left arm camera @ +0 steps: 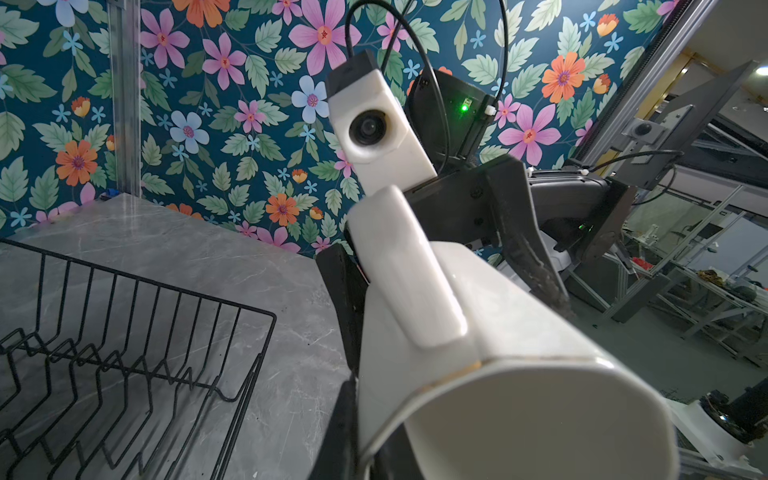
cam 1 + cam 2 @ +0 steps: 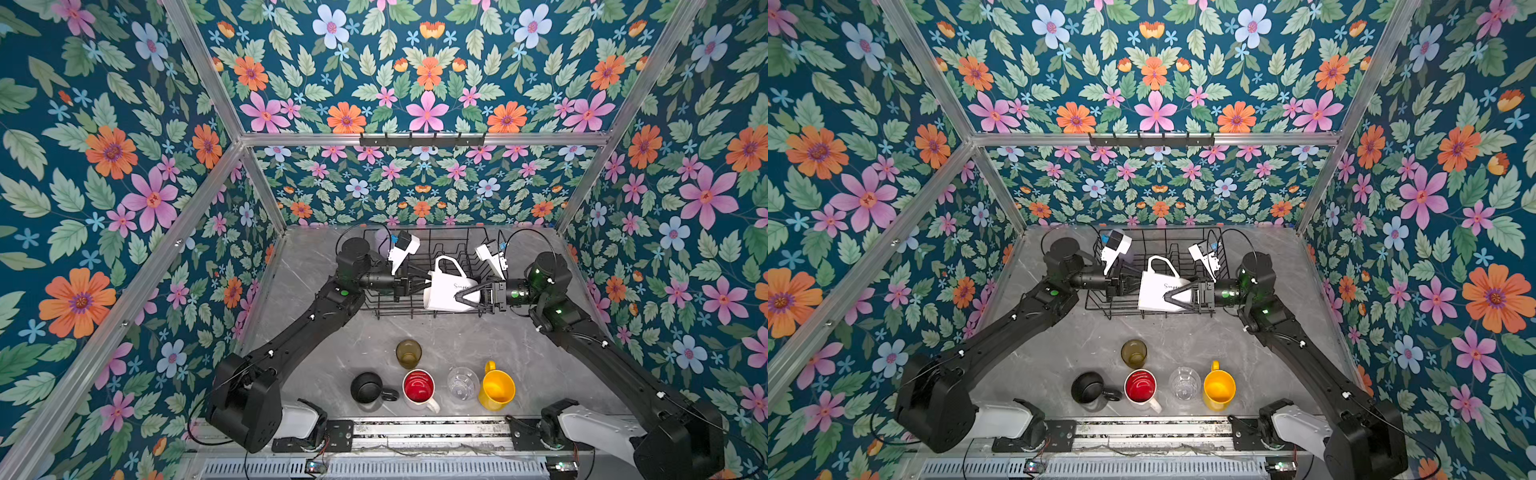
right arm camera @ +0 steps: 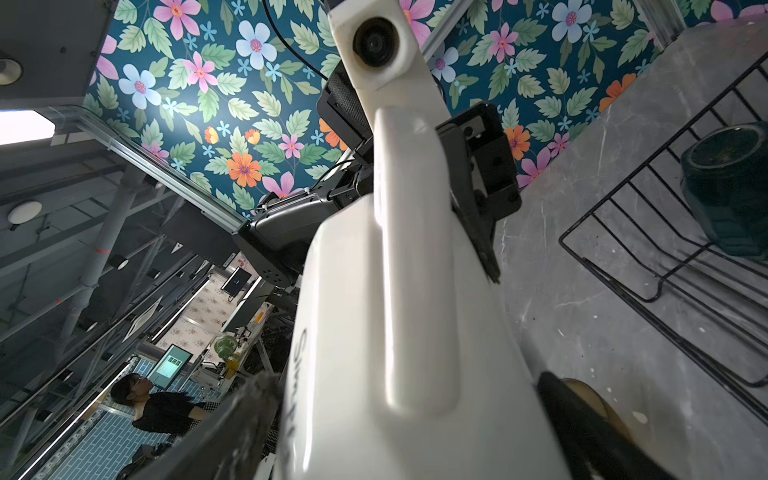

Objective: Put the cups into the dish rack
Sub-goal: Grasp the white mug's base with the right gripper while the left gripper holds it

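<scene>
- Cream-white mug [image 1: 519,332]: nearest the left wrist lens. It is carried on its side in the air, mouth toward the left claw, base toward the right claw, handle turned to the back wall.
- Left claw [image 2: 422,284]: jaws together, pinching the mug's rim wall.
- Right claw [image 2: 459,297]: jaws spread wide, astride the mug's body from the base end. Its fingers [image 3: 249,415] lie along the glaze; whether they press cannot be told.
- Dish rack [image 2: 395,311]: directly below both claws.
- Teal mug [image 3: 727,187]: mouth down in the rack, apart from the carried mug.
- Lilac tumbler [image 2: 381,241]: in the rack's back corner, behind the left claw, mostly hidden.
- Amber glass [image 2: 409,353], black mug [image 2: 368,387], red-inside white mug [image 2: 418,386], clear glass [image 2: 462,383], yellow mug [image 2: 496,388]: upright on the table [image 2: 316,332], well apart from both claws, on the robot's side of the rack.
- Step in hand (judged): passing the mug between claws over the rack.
- Handling note (judged): seat the right claw squarely on the body before the rim pinch lets go, since glaze slips. Turn the mouth downward, keep the handle off the prongs and the teal mug, and lower it rather than drop it.
</scene>
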Controlling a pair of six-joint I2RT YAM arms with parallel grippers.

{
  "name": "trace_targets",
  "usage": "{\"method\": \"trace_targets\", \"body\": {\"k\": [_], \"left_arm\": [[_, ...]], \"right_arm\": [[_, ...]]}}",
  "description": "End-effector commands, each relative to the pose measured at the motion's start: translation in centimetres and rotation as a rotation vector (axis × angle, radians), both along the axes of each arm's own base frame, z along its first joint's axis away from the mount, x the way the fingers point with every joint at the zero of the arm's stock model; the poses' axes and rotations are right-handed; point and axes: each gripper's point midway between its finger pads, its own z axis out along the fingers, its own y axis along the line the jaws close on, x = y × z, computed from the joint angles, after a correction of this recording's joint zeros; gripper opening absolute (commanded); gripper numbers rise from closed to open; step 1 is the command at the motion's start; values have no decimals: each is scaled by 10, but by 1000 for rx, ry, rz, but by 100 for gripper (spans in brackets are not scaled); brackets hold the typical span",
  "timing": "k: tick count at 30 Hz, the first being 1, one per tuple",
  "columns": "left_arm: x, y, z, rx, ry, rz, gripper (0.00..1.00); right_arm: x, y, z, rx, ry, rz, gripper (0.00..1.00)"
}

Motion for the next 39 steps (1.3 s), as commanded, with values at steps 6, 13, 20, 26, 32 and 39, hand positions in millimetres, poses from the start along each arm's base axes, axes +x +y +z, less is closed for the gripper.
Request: {"method": "trace_targets", "body": {"k": [6, 13, 20, 26, 32, 39], "left_arm": [[-4, 1, 15, -51, -55, -18, 0], [-5, 1, 15, -57, -43, -32, 0], [-6, 1, 16, -59, -46, -35, 0], [-6, 1, 16, -58, -42, -38, 0], [-4, 0, 16, -58, -39, -32, 0], [-3, -1, 16, -56, -31, -34, 0]], "right_arm": [[1, 7, 5, 11, -34, 15, 96], [4, 8, 2, 7, -15, 9, 91], [6, 9, 1, 4, -10, -2, 79], [8, 9, -1, 1, -11, -11, 64], [9, 9, -1, -6, -1, -16, 52], [11, 9, -1, -8, 7, -24, 0]]}}
